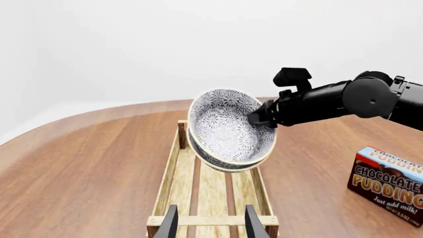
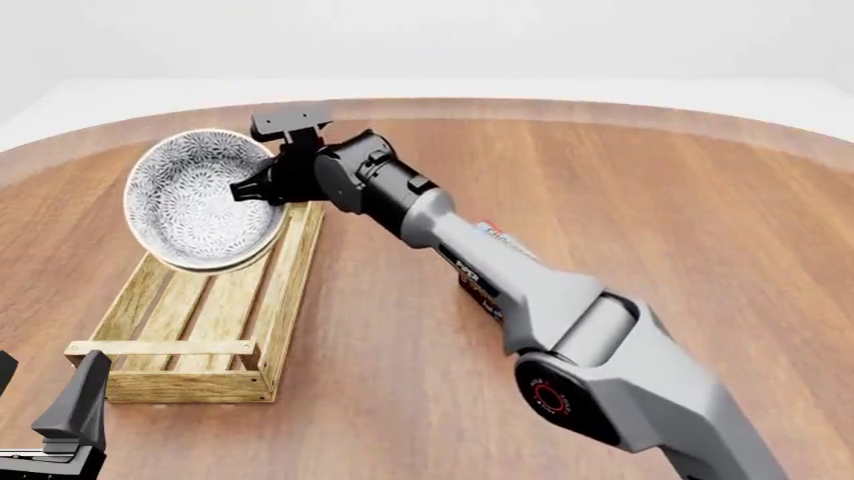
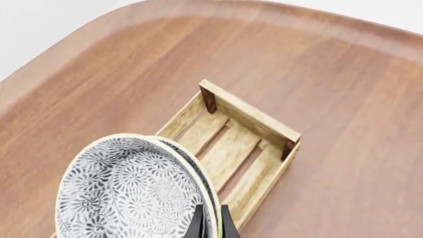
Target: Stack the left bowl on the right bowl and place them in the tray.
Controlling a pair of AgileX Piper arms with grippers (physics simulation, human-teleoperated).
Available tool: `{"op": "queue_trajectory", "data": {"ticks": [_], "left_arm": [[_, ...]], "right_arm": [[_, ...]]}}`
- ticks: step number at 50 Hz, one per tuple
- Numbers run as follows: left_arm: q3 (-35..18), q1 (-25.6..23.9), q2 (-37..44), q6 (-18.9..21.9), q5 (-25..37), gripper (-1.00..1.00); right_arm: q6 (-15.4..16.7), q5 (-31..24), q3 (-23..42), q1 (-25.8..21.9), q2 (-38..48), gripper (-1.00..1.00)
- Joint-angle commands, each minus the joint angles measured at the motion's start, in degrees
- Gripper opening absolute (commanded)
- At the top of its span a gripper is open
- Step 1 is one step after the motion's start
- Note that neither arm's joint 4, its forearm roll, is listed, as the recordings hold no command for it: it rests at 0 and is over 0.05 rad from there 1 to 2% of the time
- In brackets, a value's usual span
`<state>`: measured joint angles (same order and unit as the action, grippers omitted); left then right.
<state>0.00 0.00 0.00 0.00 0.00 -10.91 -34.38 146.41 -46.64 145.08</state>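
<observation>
Two nested grey-patterned bowls (image 2: 200, 200) hang steeply tilted above the far end of the light-wood slatted tray (image 2: 283, 290), apart from it. My right gripper (image 2: 262, 188) is shut on their rims at the right side. The stack also shows in the left wrist view (image 1: 228, 126) with the right gripper (image 1: 262, 118) on its rim, and in the right wrist view (image 3: 132, 193) with the fingers (image 3: 211, 224) clamped on it. The tray (image 1: 211, 219) lies empty, also visible in the right wrist view (image 3: 248, 116). My left gripper (image 1: 211, 225) is open and empty, just before the tray's near end (image 2: 67, 420).
A blue-and-brown chocolate pudding box (image 1: 390, 186) stands on the table right of the tray; in the front view it is mostly hidden behind my right arm (image 2: 507, 280). The rectangular wooden table (image 2: 694, 200) extends to the right.
</observation>
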Motion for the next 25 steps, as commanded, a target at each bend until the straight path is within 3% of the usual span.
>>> {"op": "queue_trajectory", "data": {"ticks": [1, 14, 25], "left_arm": [[0.0, 0.0, 0.0, 0.0, 0.0, 1.0], [0.0, 0.0, 0.0, 0.0, 0.0, 1.0], [0.0, 0.0, 0.0, 0.0, 0.0, 1.0]], "right_arm": [[-0.79, 1.03, -0.02, -0.58, 0.31, -1.0], [-1.6, 2.49, -1.57, -1.43, 0.68, -1.0], [-1.32, 0.65, 2.59, -1.8, 3.76, -1.0]]}}
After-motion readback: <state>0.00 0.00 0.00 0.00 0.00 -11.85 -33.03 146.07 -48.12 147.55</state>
